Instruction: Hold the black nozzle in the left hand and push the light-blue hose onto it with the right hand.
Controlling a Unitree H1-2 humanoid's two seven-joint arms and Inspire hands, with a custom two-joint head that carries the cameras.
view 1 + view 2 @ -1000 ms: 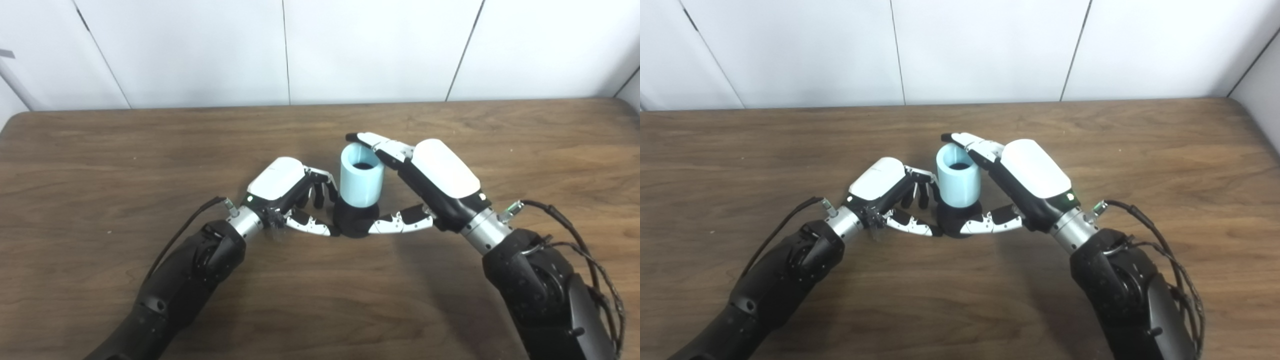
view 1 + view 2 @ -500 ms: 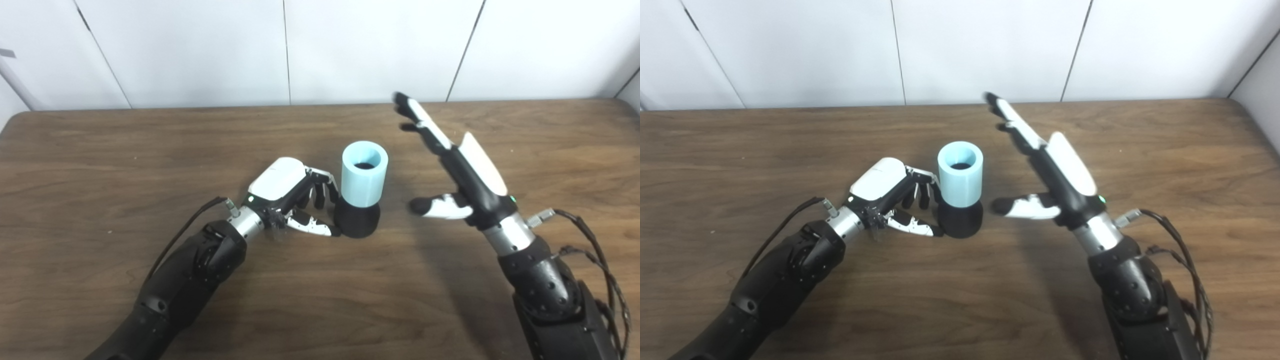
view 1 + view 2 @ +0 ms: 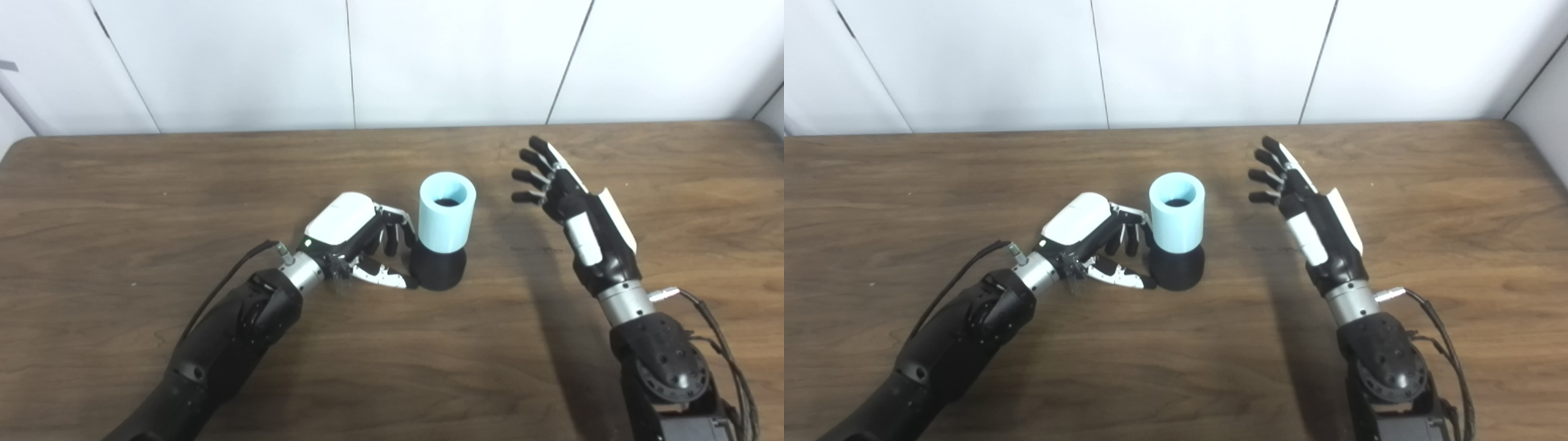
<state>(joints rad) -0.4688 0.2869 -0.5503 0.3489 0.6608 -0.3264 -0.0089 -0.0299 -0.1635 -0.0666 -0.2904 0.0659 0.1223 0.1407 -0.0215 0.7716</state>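
Beside the hose (image 3: 447, 211), the left robot hand (image 3: 358, 236) grips the nozzle (image 3: 437, 269).

The short light-blue hose (image 3: 448, 212) stands upright, seated on the black nozzle (image 3: 437, 270) on the table.

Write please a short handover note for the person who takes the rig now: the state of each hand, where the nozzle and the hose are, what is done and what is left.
Left hand: on the table, fingers closed around the base of the black nozzle.
Right hand: open, holds nothing, raised to the right of the parts and apart from them.
Light-blue hose: stands upright on top of the nozzle, mid-table.
Done: the hose sits on the nozzle. How deep it is seated cannot be told from these views.
Left: probably only to check the fit and let go with the left hand.
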